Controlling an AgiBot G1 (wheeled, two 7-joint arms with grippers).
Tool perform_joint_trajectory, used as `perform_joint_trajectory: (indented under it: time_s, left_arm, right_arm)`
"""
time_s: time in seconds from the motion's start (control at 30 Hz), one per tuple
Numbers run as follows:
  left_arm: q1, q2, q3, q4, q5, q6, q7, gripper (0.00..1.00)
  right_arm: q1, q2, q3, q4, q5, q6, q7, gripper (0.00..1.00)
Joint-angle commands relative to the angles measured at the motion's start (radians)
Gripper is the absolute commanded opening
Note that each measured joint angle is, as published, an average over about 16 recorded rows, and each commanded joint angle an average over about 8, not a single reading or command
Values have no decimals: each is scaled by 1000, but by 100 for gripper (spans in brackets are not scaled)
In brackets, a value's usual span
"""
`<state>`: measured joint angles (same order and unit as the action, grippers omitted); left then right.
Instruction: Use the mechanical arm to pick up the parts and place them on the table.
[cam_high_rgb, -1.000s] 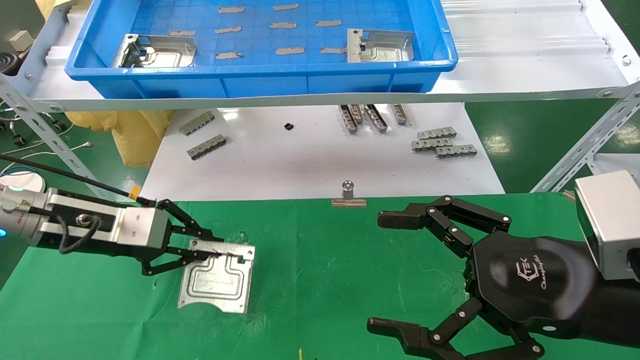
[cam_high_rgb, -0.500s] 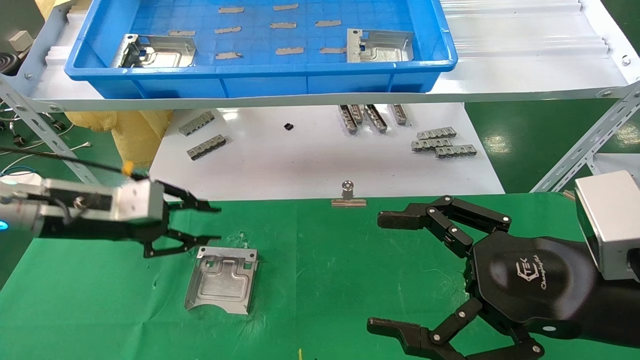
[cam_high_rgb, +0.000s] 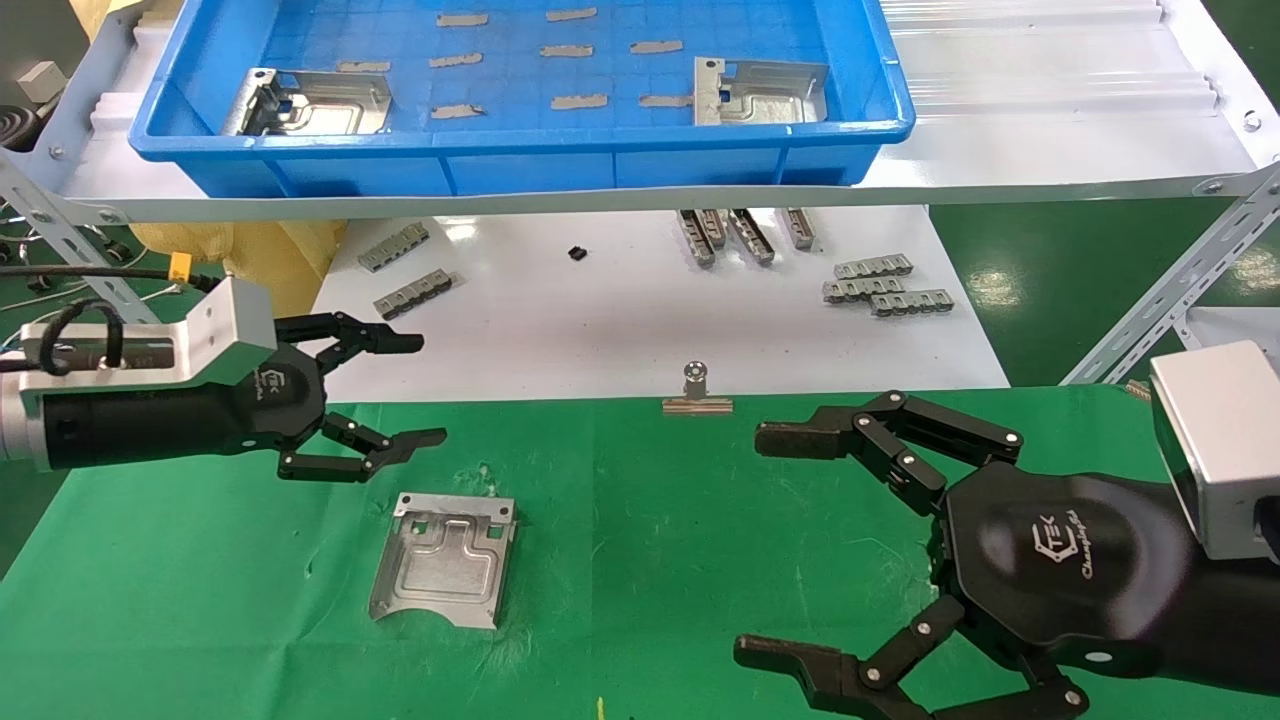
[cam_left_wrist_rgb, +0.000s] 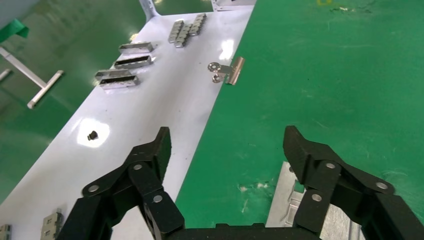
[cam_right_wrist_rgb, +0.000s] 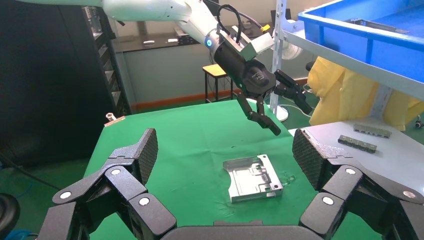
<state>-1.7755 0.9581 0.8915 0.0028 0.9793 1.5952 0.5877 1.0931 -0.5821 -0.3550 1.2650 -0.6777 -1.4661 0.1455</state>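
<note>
My left gripper hangs released; the plate looks thin, stiff, slippery, so I'd pinch its folded flange.

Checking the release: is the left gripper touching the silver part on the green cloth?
Apart. The right wrist view shows the left gripper open, lifted above the part.

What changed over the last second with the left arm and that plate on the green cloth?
The left claw let go of the metal plate, rose and pulled back toward the white tabletop, open and empty. The plate now lies flat on the green cloth. The right claw, blue tray and its two plates stayed put.
</note>
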Motion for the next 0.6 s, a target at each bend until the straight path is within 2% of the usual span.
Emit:
perform_joint_trajectory:
  time_s: [0.03, 0.23, 0.6]
  left_arm:
    - [0, 0, 1, 2, 0, 0, 3, 100]
    - [30, -14, -24, -57, -8, -4, -28, 100]
    - [157, -77, -135, -289, -54, -22, -169, 100]
  right_arm:
    - [0, 0, 0, 0, 0, 0, 0, 100]
    - [0, 0, 0, 0, 0, 0, 0, 100]
    - [0, 0, 0, 0, 0, 0, 0, 100]
